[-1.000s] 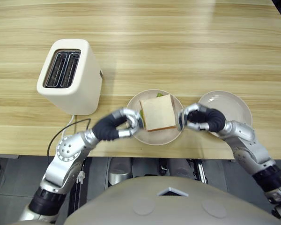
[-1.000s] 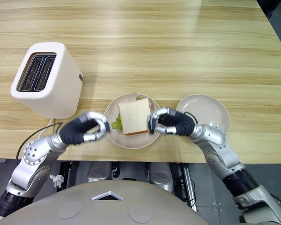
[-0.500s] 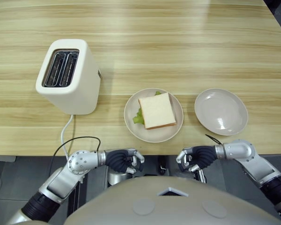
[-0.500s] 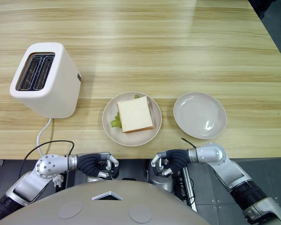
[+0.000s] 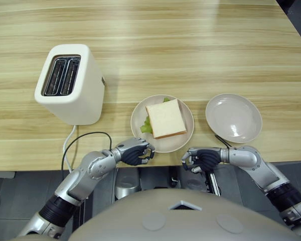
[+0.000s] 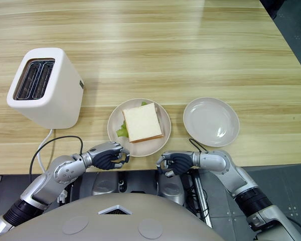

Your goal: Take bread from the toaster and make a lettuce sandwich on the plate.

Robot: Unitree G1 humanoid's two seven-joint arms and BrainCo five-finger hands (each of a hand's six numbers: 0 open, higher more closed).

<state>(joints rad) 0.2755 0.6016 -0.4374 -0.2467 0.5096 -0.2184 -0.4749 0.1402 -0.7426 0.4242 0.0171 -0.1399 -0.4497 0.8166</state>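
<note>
Sandwich looks finished: bread on top, lettuce peeking out, on the plate just ahead of and between the hands. Left hand and right hand hang at the table edge, curled, empty. Probably only pushing the plate forward, then parking the arms, remains. Toaster sits beyond the left hand, a spare plate beyond the right.

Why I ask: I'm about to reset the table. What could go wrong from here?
The left hand sits at the near rim of the sandwich plate; lifting it could nudge the plate. The toaster cord loops beside that arm and might snag. Lettuce pokes out from under the top slice, so a bump could slide it loose.
</note>
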